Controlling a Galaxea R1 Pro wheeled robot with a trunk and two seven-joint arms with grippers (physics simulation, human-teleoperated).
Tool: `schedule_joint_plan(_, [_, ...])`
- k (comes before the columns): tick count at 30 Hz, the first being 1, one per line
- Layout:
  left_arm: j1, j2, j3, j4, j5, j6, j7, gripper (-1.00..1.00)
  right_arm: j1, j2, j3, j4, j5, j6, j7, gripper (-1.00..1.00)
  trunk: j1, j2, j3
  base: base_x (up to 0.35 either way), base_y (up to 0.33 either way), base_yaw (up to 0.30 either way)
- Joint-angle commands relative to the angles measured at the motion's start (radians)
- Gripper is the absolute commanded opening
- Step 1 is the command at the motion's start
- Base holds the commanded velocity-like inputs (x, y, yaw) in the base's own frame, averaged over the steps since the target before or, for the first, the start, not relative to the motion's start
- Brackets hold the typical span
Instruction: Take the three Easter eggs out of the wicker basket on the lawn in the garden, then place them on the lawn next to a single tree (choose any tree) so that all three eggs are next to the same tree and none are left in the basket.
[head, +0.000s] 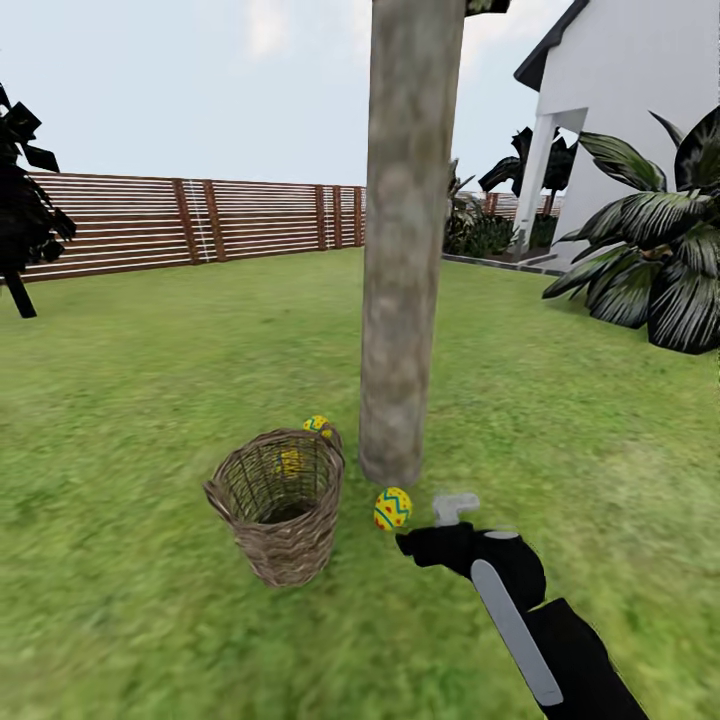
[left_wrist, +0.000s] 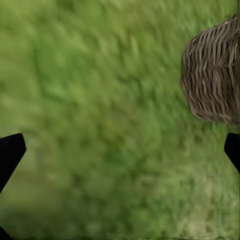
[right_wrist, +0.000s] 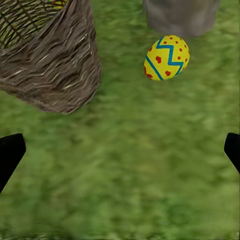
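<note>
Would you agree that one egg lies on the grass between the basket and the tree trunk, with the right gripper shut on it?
Not quite: the egg does lie on the lawn between the wicker basket and the tree, but the right gripper is open and apart from it, as the right wrist view shows.

We look out over a garden under a pale, hazy sky (head: 150, 90). A brown slatted wooden fence (head: 200, 225) runs along the far side. To our right stands a white house (head: 640, 110) with a dark roof edge and a porch post, with broad-leaved palm-like plants (head: 660, 260) before it. A dark, narrow tree (head: 25, 215) stands at our far left.
</note>
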Motion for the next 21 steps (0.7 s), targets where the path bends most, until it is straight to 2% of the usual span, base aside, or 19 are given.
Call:
schedule_joint_plan(1, [-0.001, 0.003, -0.015, -0.007, 0.006, 0.001, -0.002, 1.00, 0.029, -0.003, 0.002, 0.005, -0.009, -0.002, -0.011, 1.00, -0.001, 0.000, -0.001, -0.343, 0.000, 0.000])
schedule_joint_plan(3, [-0.005, 0.006, -0.037, -0.013, 0.006, 0.001, -0.004, 1.00, 0.054, -0.006, 0.002, 0.015, -0.004, -0.005, -0.012, 1.00, -0.001, 0.000, -0.001, -0.343, 0.000, 0.000])
schedule_joint_plan(5, [-0.013, 0.010, -0.080, -0.021, 0.005, 0.001, -0.003, 1.00, 0.083, -0.010, 0.003, 0.047, 0.014, -0.008, -0.012, 1.00, -0.001, 0.000, -0.001, -0.343, 0.000, 0.000])
schedule_joint_plan(14, [-0.013, 0.010, -0.080, -0.021, 0.005, 0.001, -0.003, 1.00, 0.083, -0.010, 0.003, 0.047, 0.014, -0.008, -0.012, 1.00, -0.001, 0.000, -0.001, -0.343, 0.000, 0.000])
schedule_joint_plan(17, [-0.016, 0.011, -0.099, -0.026, 0.005, -0.003, -0.003, 1.00, 0.100, -0.013, 0.002, 0.064, 0.022, -0.025, -0.013, 1.00, -0.001, 0.000, -0.001, -0.274, 0.000, 0.000])
schedule_joint_plan(21, [-0.018, 0.012, -0.128, -0.040, 0.003, -0.009, -0.001, 1.00, 0.116, -0.017, 0.004, 0.094, 0.028, -0.036, -0.015, 1.00, -0.001, 0.000, -0.001, -0.097, 0.000, 0.000])
